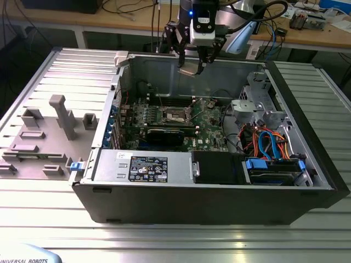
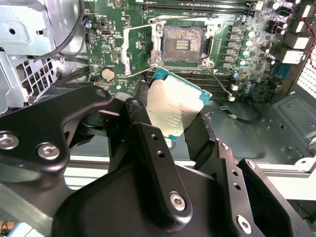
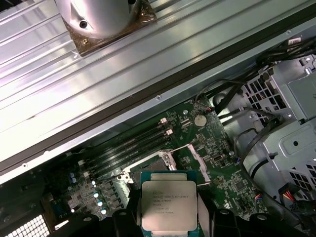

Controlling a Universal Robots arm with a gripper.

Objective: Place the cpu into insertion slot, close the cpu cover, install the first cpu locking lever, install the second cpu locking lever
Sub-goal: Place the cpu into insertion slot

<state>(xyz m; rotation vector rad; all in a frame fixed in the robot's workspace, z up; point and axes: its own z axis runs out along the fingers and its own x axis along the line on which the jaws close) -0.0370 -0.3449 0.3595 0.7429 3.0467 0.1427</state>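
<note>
My gripper point(image 1: 192, 68) hangs over the open computer case, shut on the cpu point(image 1: 189, 70) by two opposite edges. In the second wrist view the cpu point(image 2: 175, 106) shows its silvery face between the black fingers point(image 2: 144, 129), tilted above the board. The first wrist view shows the cpu point(image 3: 169, 206) from its other side. Below it lies the insertion slot point(image 2: 183, 44), its dark centre bare inside a shiny rim. The cpu cover point(image 2: 139, 48) stands swung open beside the slot. On the motherboard, the insertion slot point(image 1: 176, 115) lies well below the gripper.
A black graphics card point(image 1: 164, 135) lies just in front of the slot. The power supply point(image 1: 143, 166) and a drive cage with coloured cables point(image 1: 269, 143) fill the case's near side. A grey fixture plate point(image 1: 52, 129) sits at the exterior view's left.
</note>
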